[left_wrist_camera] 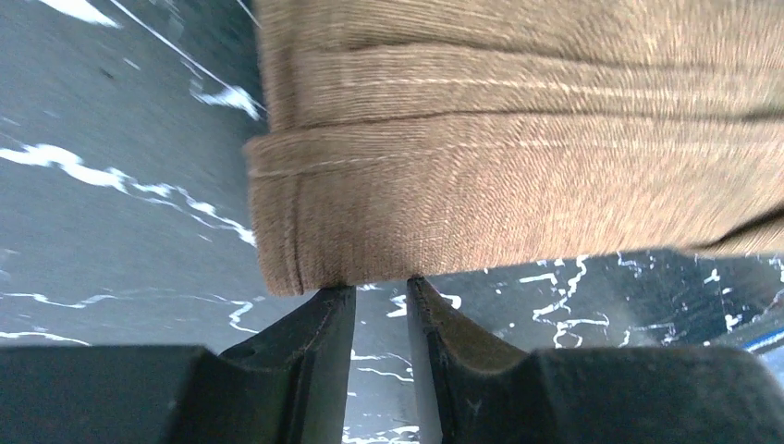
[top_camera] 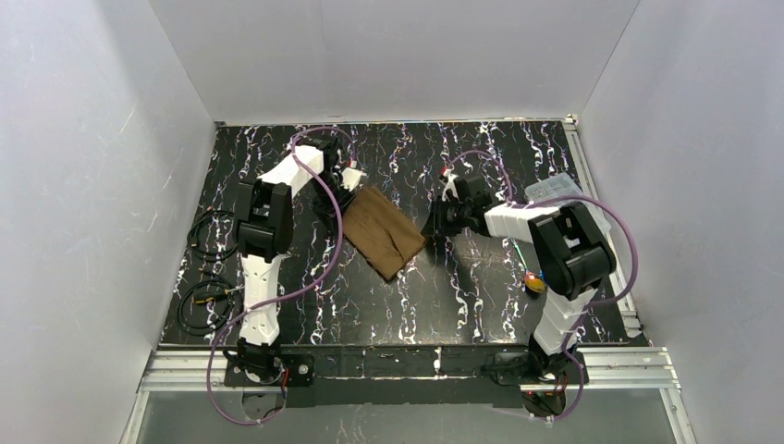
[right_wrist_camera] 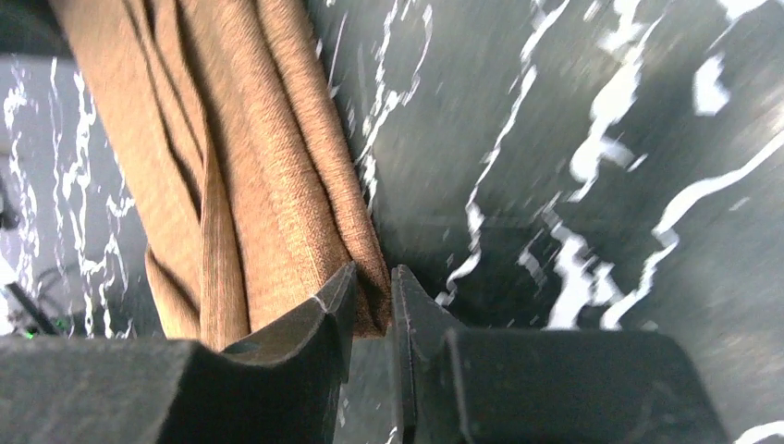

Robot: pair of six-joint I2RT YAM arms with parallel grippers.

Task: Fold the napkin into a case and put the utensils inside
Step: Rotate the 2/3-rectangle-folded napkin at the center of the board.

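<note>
Top view, napkin: there's the napkin (top_camera: 384, 231), folded into a slanted brown oblong, lying mid-table on the black marbled table (top_camera: 416, 305) between the two arms.
Top view, left claw: the left gripper (top_camera: 349, 185) is down at the napkin's far-left corner.
Top view, right claw: the right gripper (top_camera: 433, 225) is at the napkin's right side, touching it.
Top view, utensils: the utensils (top_camera: 533, 281) show only as a small coloured spot on the table, well right of the napkin and tucked against the right arm; too small to tell more.
Top view, box: a clear box (top_camera: 555, 190) sits at the far right.
Left wrist, claw: on the left gripper (left_wrist_camera: 381, 289) the jaws stand a narrow slot apart, with bare table showing between them. The tips meet the hemmed edge of the napkin (left_wrist_camera: 518, 185), and no cloth shows in the gap.
Left wrist, napkin: layered folds fill the upper view.
Right wrist, claw: the right gripper (right_wrist_camera: 373, 277) is closed on the napkin (right_wrist_camera: 259, 185); the folded corner runs down between the tips, pinched.
Right wrist, napkin: the stacked folds stretch up and left from the fingers.
</note>
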